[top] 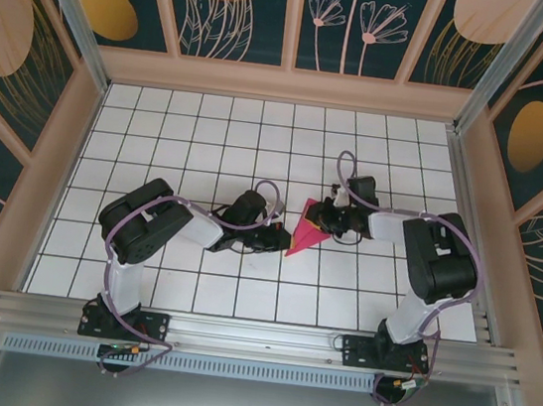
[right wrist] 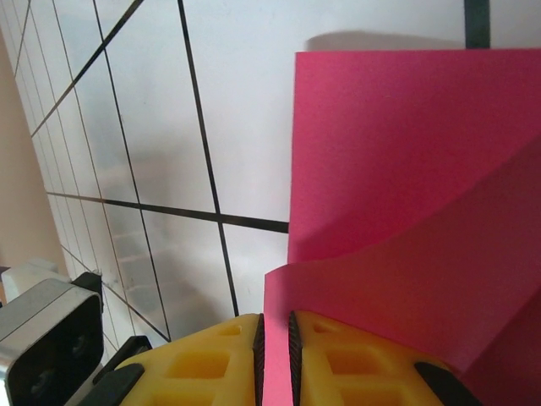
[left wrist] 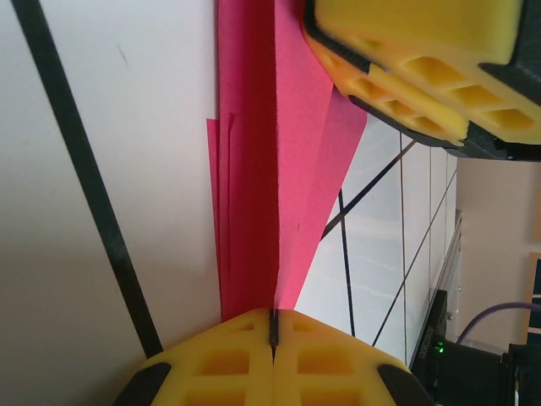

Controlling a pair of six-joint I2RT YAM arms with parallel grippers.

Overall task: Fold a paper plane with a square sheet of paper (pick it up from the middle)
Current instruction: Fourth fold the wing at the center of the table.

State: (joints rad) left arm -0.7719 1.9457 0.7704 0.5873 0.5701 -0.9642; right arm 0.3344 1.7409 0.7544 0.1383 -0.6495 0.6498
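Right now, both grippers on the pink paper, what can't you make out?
- Top external: folded pink paper too small to count folds; right gripper covers one edge.
- Left wrist: left gripper hides its near end; top edge cuts the rest.
- Right wrist: right edge cuts it.

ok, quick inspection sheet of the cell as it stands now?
Surface: white grid-tiled table.
Job's things: pink paper, partly folded to a point, mid-table between the arms.
Clutter: nothing seen.
Grippers: left tool shut on the paper's folded edge; right tool part open around another edge.
Cables: purple cables loop along both arms.
Surroundings: floral wall panels; metal rail at the near edge.
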